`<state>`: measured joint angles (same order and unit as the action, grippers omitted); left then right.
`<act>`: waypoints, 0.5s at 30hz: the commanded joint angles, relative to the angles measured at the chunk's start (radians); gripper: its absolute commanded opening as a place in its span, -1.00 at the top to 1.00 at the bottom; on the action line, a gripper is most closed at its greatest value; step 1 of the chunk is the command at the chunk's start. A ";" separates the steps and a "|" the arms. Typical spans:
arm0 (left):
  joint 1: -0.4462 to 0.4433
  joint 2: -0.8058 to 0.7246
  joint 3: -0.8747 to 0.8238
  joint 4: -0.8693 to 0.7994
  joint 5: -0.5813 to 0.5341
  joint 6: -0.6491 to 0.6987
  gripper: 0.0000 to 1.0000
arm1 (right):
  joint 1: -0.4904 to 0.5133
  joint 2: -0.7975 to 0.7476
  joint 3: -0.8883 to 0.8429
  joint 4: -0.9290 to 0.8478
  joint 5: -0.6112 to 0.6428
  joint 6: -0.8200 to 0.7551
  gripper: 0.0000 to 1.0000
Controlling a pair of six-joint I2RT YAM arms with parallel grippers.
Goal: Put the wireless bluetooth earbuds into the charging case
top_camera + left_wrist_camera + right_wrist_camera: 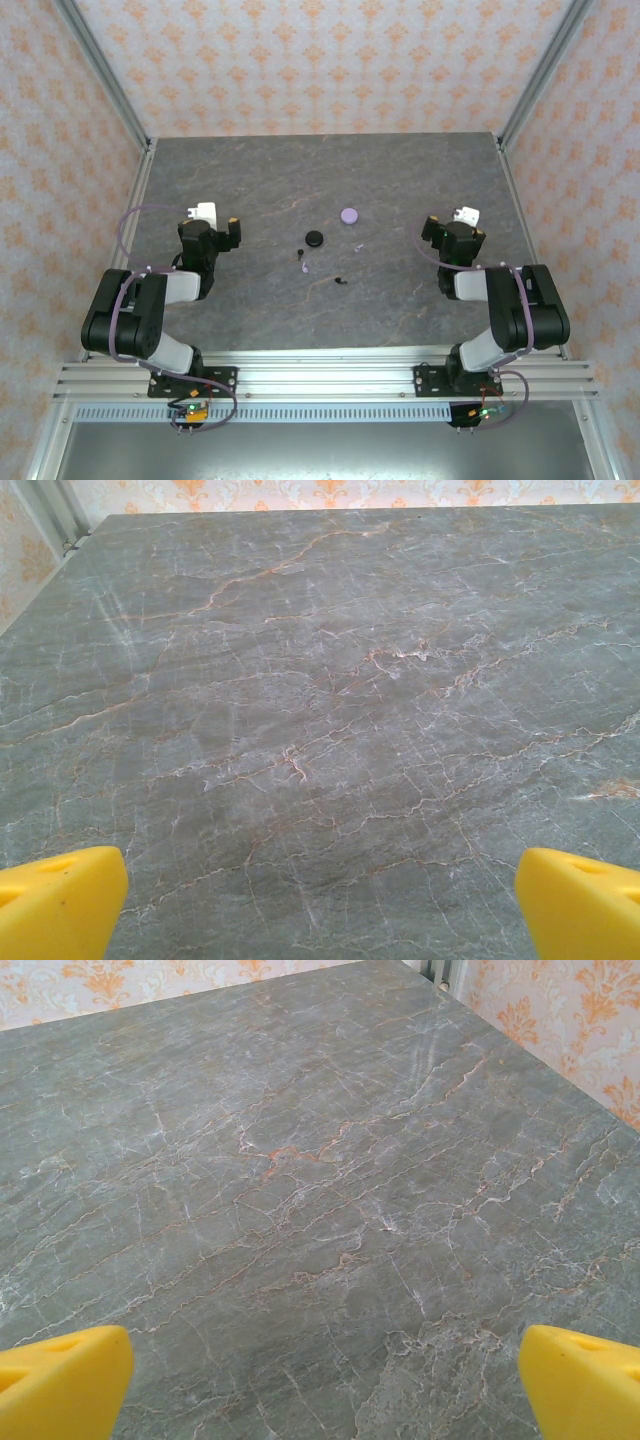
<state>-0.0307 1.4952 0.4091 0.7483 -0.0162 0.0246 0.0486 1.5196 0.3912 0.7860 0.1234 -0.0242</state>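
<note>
Near the middle of the grey stone table (250,180) lie a round lilac puck (348,214) and a round black puck (314,237). The tiny earbuds are scattered just in front of them: two lilac pieces and two black pieces (341,280). My left gripper (212,216) (320,910) rests well to the left of them, open, its yellow fingertips (60,900) wide apart over bare table. My right gripper (455,222) (325,1385) sits to the right of them, open too, nothing between its fingertips (580,1380).
Patterned walls with metal corner posts (105,70) enclose the table on three sides. An aluminium rail (320,375) carrying both arm bases runs along the near edge. Bare stone surrounds the small cluster of pieces.
</note>
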 commanded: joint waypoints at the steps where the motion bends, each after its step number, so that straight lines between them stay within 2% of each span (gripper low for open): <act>1: -0.004 0.001 0.019 -0.011 -0.032 -0.004 -1.00 | -0.007 -0.003 0.017 0.004 0.014 0.003 -0.98; 8: -0.005 -0.034 0.044 -0.076 -0.049 -0.015 -1.00 | -0.007 -0.028 0.037 -0.051 -0.023 -0.014 -0.98; 12: -0.005 -0.101 0.068 -0.184 -0.076 -0.030 -1.00 | -0.007 -0.113 0.099 -0.239 0.003 0.005 -0.98; 15: -0.005 -0.165 0.112 -0.336 -0.075 -0.072 -1.00 | -0.007 -0.171 0.163 -0.421 -0.029 0.044 -0.98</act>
<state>-0.0307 1.3941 0.4683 0.5617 -0.0597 -0.0013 0.0486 1.4101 0.4885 0.5510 0.1104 -0.0185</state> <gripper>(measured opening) 0.997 0.992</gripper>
